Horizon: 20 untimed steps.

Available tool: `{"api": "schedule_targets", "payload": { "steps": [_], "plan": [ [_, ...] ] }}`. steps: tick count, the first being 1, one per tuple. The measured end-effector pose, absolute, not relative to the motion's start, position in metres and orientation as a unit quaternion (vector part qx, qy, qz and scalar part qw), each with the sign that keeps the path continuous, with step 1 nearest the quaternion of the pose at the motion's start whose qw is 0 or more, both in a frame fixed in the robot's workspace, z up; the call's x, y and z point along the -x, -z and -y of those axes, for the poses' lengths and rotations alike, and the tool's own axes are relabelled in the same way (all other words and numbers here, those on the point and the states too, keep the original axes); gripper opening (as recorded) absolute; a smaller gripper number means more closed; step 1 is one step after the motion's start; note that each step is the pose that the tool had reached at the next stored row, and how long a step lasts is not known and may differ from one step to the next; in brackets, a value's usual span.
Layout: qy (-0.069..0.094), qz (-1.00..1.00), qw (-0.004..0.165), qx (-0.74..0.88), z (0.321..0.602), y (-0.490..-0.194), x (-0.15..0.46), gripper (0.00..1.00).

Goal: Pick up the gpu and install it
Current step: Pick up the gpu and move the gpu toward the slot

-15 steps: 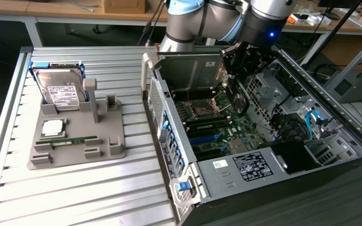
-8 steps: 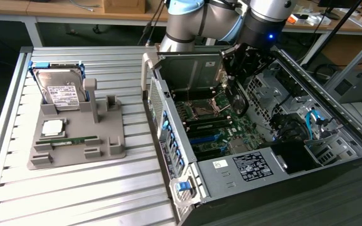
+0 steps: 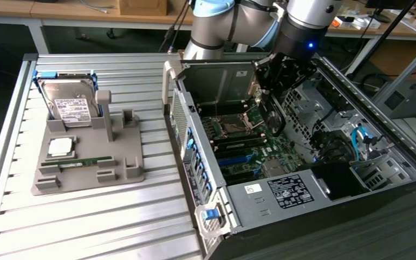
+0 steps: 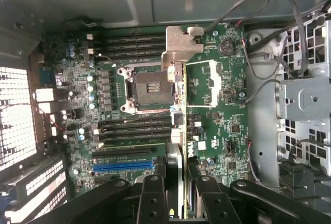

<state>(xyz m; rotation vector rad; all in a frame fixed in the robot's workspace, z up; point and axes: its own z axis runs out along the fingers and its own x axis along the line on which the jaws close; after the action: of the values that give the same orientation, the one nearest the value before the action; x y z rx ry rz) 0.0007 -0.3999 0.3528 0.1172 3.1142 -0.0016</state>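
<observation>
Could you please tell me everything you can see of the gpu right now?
The gpu is a thin, dark card, seen edge-on in the wrist view, with a silvery metal bracket at its far end. The gripper holds it between its fingers, inside the open computer case, over the green motherboard, near the processor socket.

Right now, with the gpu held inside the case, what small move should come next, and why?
Probably a short sideways shift toward the blue slot, not a descent yet. The gripper is shut on the gpu, which hangs over the motherboard beside the CPU socket, apart from the expansion slots.
</observation>
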Motion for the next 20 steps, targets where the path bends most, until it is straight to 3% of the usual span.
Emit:
{"api": "schedule_targets", "payload": {
  "steps": [20],
  "plan": [
    [0.001,-0.999,0.013,-0.038,0.403,-0.340,-0.005,0.27]
  ]
}}
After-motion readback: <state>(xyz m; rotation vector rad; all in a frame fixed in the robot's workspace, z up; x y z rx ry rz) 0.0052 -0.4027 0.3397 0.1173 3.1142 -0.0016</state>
